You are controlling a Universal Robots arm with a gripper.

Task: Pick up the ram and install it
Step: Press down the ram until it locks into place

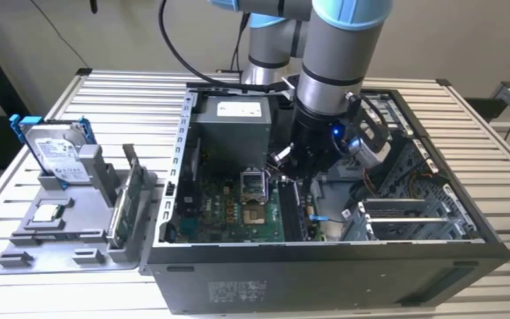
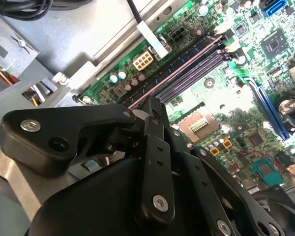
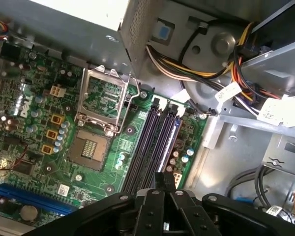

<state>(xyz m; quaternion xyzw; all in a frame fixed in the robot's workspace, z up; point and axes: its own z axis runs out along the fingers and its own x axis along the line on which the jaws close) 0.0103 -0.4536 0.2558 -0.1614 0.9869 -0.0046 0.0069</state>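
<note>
Broadly, exterior view: an open computer case (image 1: 326,266) lies on a slatted table (image 1: 104,93), filling the centre and lower right of the frame.
Arm: the gripper (image 1: 301,171) reaches down into the case at frame centre, over the green motherboard (image 1: 237,216).
Ram: a dark stick (image 1: 291,209) stands on edge just below the gripper, at the motherboard's right edge.
Tray: a grey holder (image 1: 69,229) at lower left carries a silver hard drive (image 1: 56,153) and a green card (image 1: 129,199).
Second wrist view: black fingers (image 2: 150,123) are drawn close together at frame centre; they do not pinch the ram. Memory slots (image 2: 191,73) run toward the upper right.
First wrist view: the fingertips (image 3: 163,183) sit at bottom centre, just over the dark slots (image 3: 155,142); an open processor socket (image 3: 103,101) lies left of centre.
</note>
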